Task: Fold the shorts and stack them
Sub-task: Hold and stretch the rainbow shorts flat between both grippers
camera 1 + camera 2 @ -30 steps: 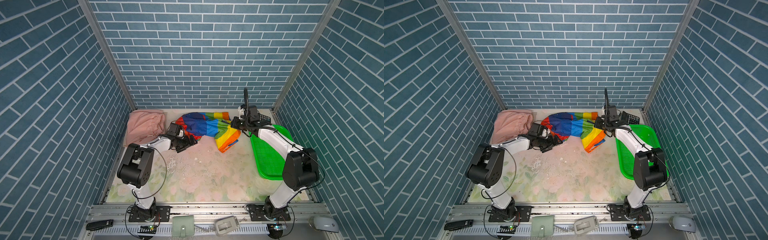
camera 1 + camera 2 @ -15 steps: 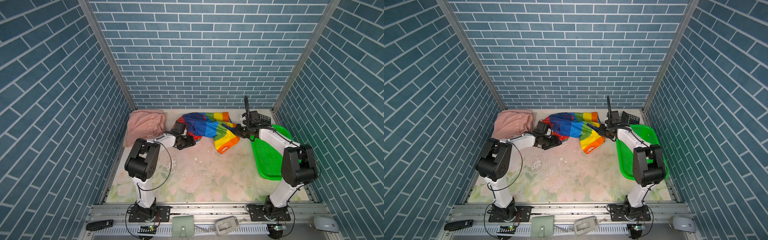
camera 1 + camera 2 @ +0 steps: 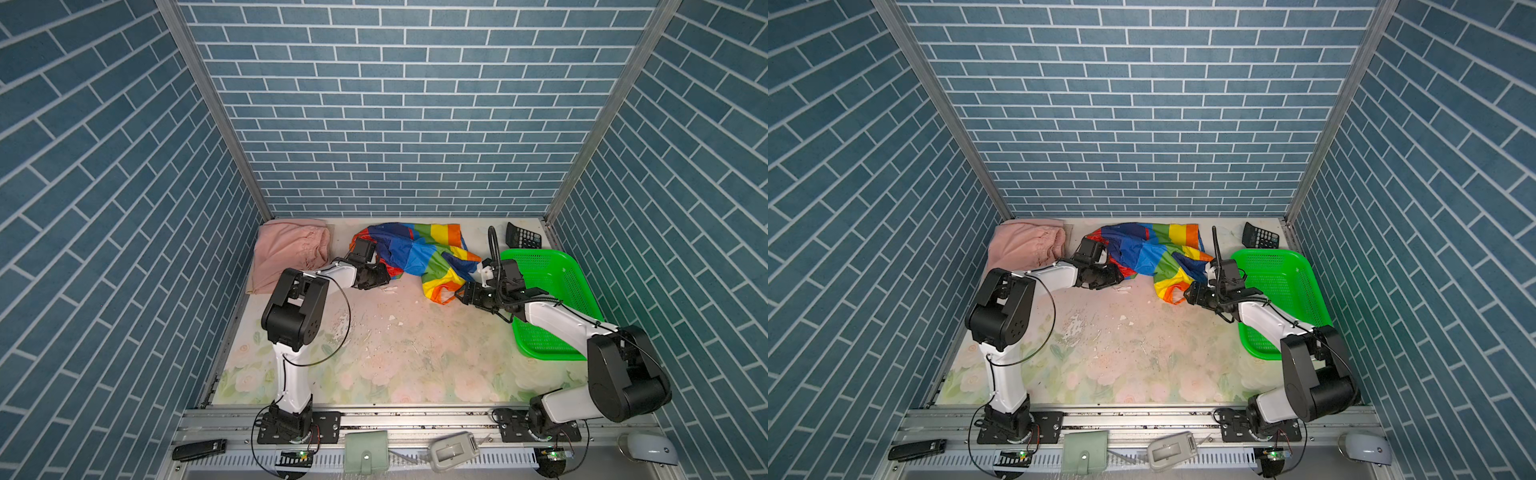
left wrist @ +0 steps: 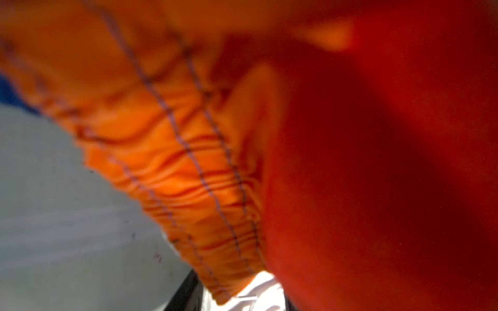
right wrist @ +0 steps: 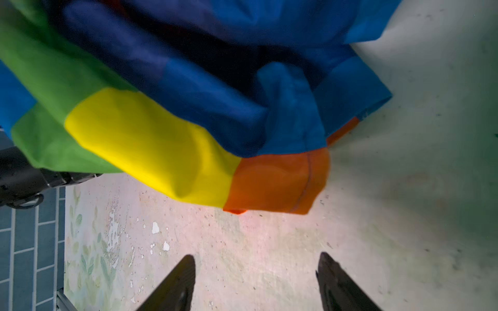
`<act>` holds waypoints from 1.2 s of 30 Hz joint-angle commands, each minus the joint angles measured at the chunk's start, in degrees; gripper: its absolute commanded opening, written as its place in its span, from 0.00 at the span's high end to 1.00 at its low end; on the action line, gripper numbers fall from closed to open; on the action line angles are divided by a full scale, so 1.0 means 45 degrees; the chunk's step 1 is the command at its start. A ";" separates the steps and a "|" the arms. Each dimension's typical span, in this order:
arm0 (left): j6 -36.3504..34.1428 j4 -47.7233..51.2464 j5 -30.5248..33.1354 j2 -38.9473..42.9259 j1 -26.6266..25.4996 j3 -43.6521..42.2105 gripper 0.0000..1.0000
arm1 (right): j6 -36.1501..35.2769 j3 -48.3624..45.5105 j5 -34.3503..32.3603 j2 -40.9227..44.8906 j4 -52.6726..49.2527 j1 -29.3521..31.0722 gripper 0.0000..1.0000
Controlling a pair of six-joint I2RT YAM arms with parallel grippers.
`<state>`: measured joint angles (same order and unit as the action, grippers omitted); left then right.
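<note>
The rainbow-striped shorts lie crumpled at the back middle of the table. My left gripper is pressed into their left end. The left wrist view is filled by the orange gathered waistband and a bit of white cord, which hide the jaws. My right gripper stands open just in front of the orange leg hem, with bare table between its fingers. The salmon pink shorts lie folded at the back left.
A green mesh basket lies along the right side under my right arm. A black calculator sits in the back right corner. Brick-patterned walls close in the back and both sides.
My right gripper has opened, let go of the rainbow shorts' leg and dropped toward the front; the leg now lies on the table. My left gripper has pushed into the waistband, jaws narrowing.
</note>
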<state>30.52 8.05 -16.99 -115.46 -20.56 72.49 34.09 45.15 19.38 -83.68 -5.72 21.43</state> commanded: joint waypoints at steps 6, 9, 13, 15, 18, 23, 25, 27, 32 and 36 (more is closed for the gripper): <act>-0.0213 0.0026 0.0009 -0.0435 -0.0121 0.0098 0.81 | 0.0375 0.0915 -0.0114 -0.2342 0.2380 0.0230 0.28; -0.0440 0.0150 0.0080 -0.0171 -0.0105 -0.0006 0.89 | 0.0321 0.1448 -0.0438 -0.3154 0.2833 0.0203 0.29; -0.0596 0.0297 0.0231 0.0233 -0.0106 -0.0165 1.00 | 0.0249 0.1969 -0.1153 -0.3664 0.3340 0.0127 0.35; -0.0612 0.0298 0.0252 0.0456 -0.0102 -0.0220 1.00 | 0.0098 0.2208 -0.1582 -0.3700 0.3343 0.0021 0.46; -0.0631 0.0393 0.0172 0.0823 -0.0064 -0.0193 1.00 | -0.0156 0.2820 -0.1856 -0.3637 0.2913 -0.0309 0.74; -0.0667 0.0556 -0.0012 0.1705 0.0181 -0.0189 1.00 | -0.0756 0.4010 -0.2040 -0.2934 0.1627 -0.0915 1.00; -0.0589 0.0630 -0.0194 0.2191 0.0357 -0.0211 1.00 | -0.1005 0.4540 -0.1891 -0.2545 0.0978 -0.1103 1.00; -0.0452 0.0723 -0.0405 0.2734 0.0533 -0.0290 1.00 | -0.1285 0.4968 -0.1779 -0.2139 0.0367 -0.1201 1.00; 0.0266 0.1054 -0.1496 0.5108 0.1266 -0.0990 1.00 | -0.2451 0.6360 -0.1171 -0.1368 -0.1754 -0.1366 1.00; 0.0631 0.2011 -0.2091 0.7545 0.2051 -0.1538 1.00 | -0.3245 0.7983 -0.1234 -0.1572 -0.3823 -0.1715 1.00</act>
<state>31.55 13.74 -23.35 -87.48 -13.13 66.78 24.49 77.60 13.28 -91.26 -14.20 14.87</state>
